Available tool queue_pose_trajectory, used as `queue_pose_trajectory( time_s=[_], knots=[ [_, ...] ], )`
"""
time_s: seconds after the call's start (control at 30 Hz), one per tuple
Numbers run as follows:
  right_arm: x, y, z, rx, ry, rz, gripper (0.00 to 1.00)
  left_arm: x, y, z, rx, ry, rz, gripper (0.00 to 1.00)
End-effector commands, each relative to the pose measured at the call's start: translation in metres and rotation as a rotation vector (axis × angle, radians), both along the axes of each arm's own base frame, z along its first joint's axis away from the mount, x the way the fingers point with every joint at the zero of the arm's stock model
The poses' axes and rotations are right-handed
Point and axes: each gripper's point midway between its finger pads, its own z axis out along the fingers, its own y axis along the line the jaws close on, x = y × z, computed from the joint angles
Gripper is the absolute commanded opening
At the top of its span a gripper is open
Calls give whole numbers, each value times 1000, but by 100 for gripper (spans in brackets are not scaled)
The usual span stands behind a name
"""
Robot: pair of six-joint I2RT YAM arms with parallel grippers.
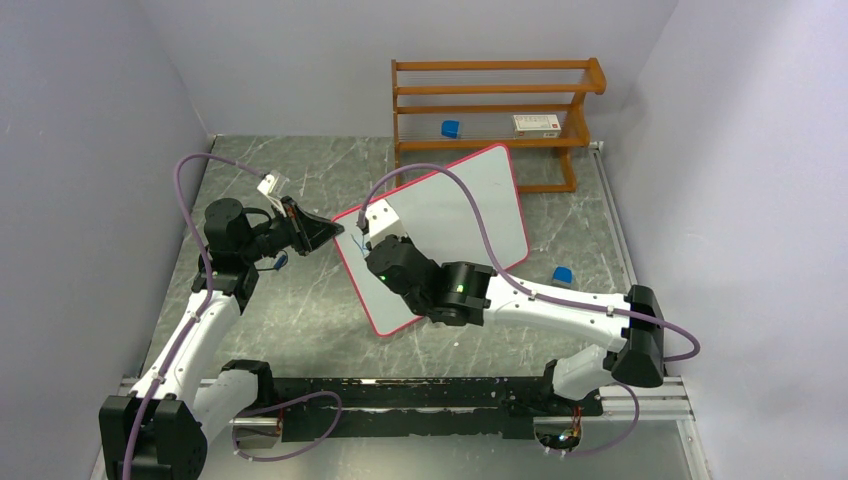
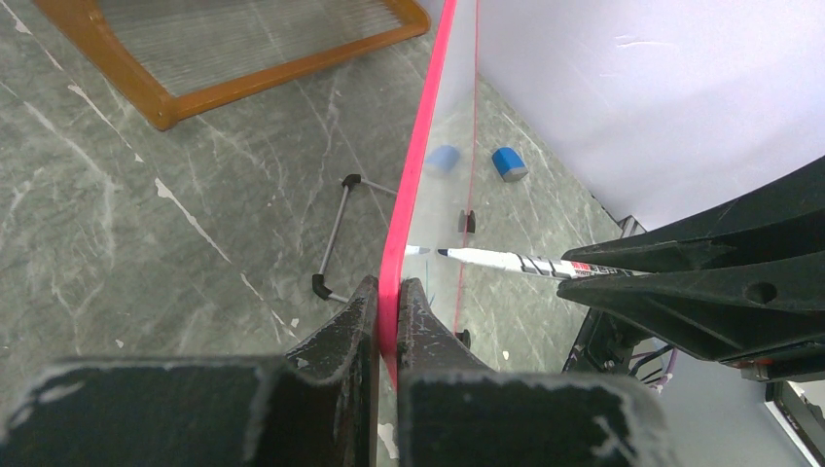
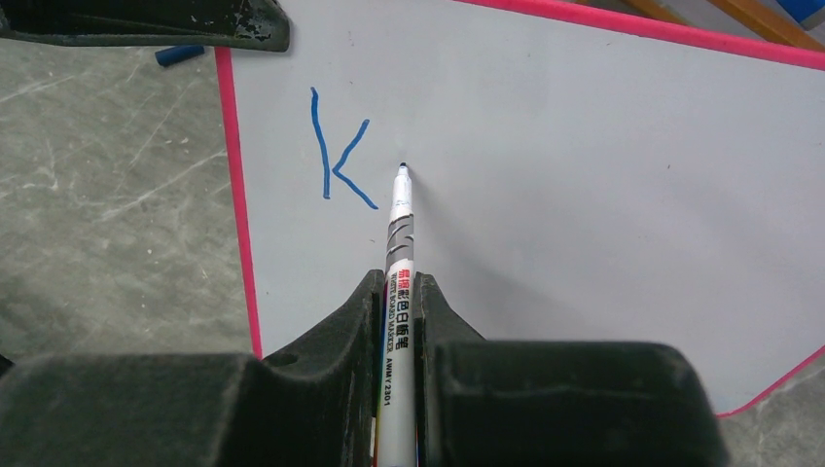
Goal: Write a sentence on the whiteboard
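I'm at the very start. Of the sentence, only a blue K (image 3: 320,146) is down, at the upper left of the wrist view. The whiteboard (image 1: 470,200) sits tilted mid-frame in the overhead view. My left gripper (image 2: 389,292) is clamped on its pink rim. My right gripper (image 3: 399,292) pinches the marker (image 3: 400,219), whose tip is just right of the K. Next comes the second letter, I reckon, which needs light, even contact while the left steadies the board.
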Motion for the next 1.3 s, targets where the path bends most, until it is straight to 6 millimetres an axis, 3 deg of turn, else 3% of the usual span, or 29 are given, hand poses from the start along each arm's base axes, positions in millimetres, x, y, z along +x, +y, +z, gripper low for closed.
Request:
queue_pose_trajectory(
  time_s=[0.0, 0.6, 1.27],
  knots=[
    [6, 6, 9, 29, -18, -9, 0, 3, 2, -8, 34, 4, 5, 5],
    [14, 3, -2, 12, -3, -34, 0, 3, 2, -9, 33, 4, 2, 5],
    [-2, -12, 6, 72, 26, 13, 0, 6, 5, -9, 52, 4, 27, 5]
  ],
)
